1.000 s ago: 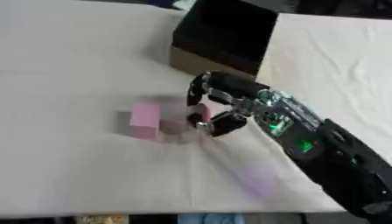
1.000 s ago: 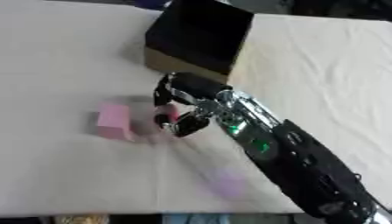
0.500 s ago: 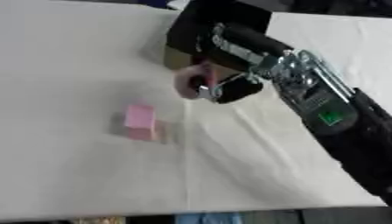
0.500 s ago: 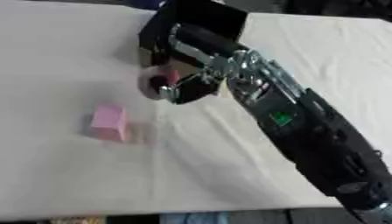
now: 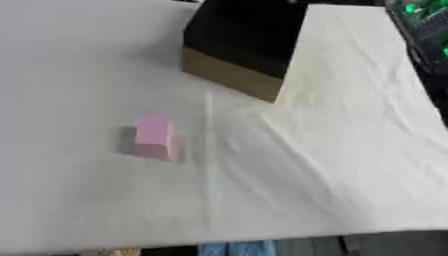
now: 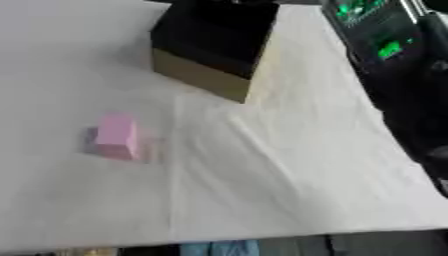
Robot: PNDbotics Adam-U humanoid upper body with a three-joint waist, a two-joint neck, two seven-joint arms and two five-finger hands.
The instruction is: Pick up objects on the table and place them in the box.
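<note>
Neither hand shows in either view — only the right arm point(image 6: 385, 45), a dark forearm with green lights, runs up the right edge toward the far corner, so whether its hand is open, clenched or holding something cannot be told. The left arm is out of sight altogether.

Nearest the arm stands the box point(image 6: 214, 47), a dark open-topped carton with tan side walls, set askew at the far middle of the table point(image 5: 289, 190). What lies inside it is hidden by its black interior. Well apart from it, toward the near left, a pink block point(image 5: 154, 136) lies flat on the white cloth, alone, with a faint shadow round it. Soft creases cross the cloth between block and box.

The block is plainly still to be fetched, and the risks follow from that. The arm is far from the block and must come back across the box; a low sweep could catch the rim and shove the box, since nothing seems to pin it. The block is small and low, so fingers closing on it may nudge it along the cloth or pinch a fold of cloth with it, dragging the sheet — and the box on it. A grip taken near one end could let the block tip and drop short of the opening on the carry.
</note>
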